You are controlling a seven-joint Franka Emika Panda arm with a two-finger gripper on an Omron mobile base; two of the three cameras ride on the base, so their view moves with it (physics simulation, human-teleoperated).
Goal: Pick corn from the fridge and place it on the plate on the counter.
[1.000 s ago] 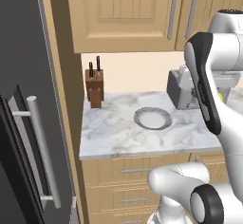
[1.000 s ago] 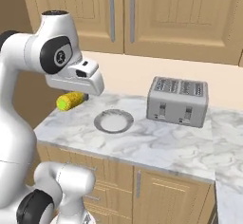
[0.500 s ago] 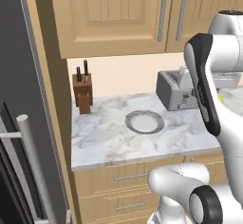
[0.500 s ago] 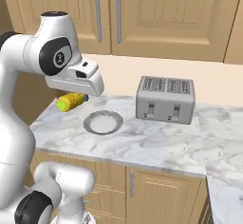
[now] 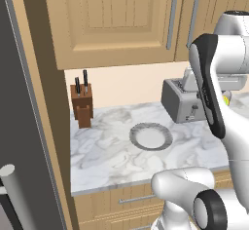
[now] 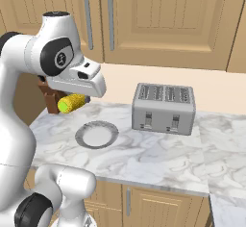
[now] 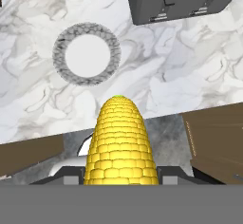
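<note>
Yellow bumpy corn cob [image 7: 121, 144] sits gripped in our hand [image 6: 72, 101], long axis pointing toward the round grey plate [image 7: 86, 53] on the marble surface [image 6: 158, 151].

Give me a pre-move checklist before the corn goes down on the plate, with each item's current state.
1. Corn held in the gripper: ok, the cob sits between the fingers.
2. Plate bare and ready: ok, nothing lies on it.
3. Corn above the plate: not ok, the hand view shows the plate ahead of the cob, not under it.
4. Toaster out of the way: ok, it stands apart from the plate.
5. Knife block out of the way: ok, it stands at the counter's back, apart from the plate.
6. Grip firmness: cannot tell.
</note>
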